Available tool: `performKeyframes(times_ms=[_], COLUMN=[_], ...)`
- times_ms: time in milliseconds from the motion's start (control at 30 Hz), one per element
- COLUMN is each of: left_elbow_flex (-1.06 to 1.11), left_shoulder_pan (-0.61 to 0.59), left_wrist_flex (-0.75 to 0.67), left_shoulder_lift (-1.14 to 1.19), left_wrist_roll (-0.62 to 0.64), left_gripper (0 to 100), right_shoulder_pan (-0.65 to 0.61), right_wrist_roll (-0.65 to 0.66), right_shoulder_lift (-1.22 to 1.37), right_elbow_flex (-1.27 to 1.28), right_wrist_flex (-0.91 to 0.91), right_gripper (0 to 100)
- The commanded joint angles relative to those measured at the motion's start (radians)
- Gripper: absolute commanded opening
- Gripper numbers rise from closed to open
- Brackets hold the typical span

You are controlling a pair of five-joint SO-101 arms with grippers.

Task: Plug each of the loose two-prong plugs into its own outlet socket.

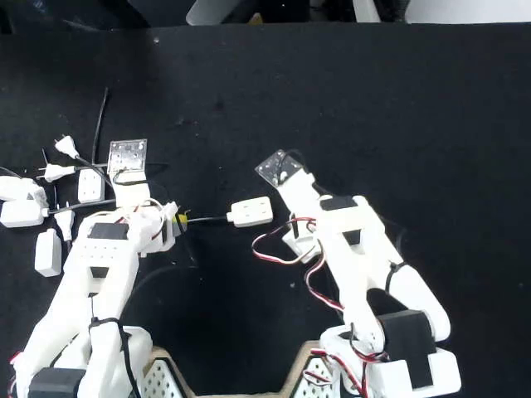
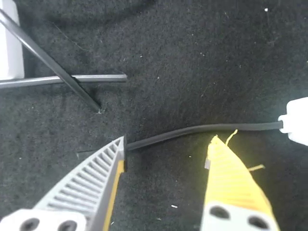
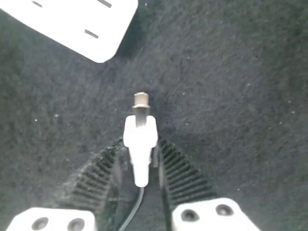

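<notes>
Right gripper (image 3: 138, 153) clamps one white plug (image 3: 139, 127); left gripper (image 2: 167, 144) gapes beside one black cord (image 2: 192, 130).

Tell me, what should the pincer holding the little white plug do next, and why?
Likely nudge the right pincer toward the socket, turning until the prongs face its slots. It is shut on the plug, but the prongs point at bare mat beside the socket, which lies apart from them, off to one side.
</notes>
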Motion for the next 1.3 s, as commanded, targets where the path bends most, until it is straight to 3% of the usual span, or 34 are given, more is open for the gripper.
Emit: performKeyframes(times_ms=[0,133,400,600,867,967,1267], left_elbow_flex=[-0.005,-0.004,0.166,0.312,0.374,0.383,0.381], left_shoulder_pan=[0.010,0.010,0.008,-0.001,0.010,0.012,0.097], left_wrist_flex=[-0.009,0.012,0.049,0.055,0.276,0.273,0.276], left_shoulder_lift=[-0.011,-0.055,-0.465,-0.825,-1.226,-1.218,-1.212], left_wrist_roll=[0.018,0.020,0.020,0.064,0.071,0.069,0.060], left_gripper=[27,27,27,27,27,27,27], right_shoulder_pan=[0.012,-0.031,-0.328,-0.519,-0.572,-0.578,-0.664], right_wrist_roll=[-0.009,-0.015,-0.087,-0.172,-0.209,-0.278,-0.282], right_shoulder_lift=[-0.058,-0.209,-0.562,-0.607,-0.567,-0.576,-0.633], right_elbow_flex=[-0.012,-0.042,0.019,0.157,0.286,0.277,0.272], right_wrist_flex=[-0.003,0.109,0.141,-0.092,-0.350,-0.364,-0.358], right_gripper=[1.1,1.0,1.0,1.0,1.0,1.0,1.0])
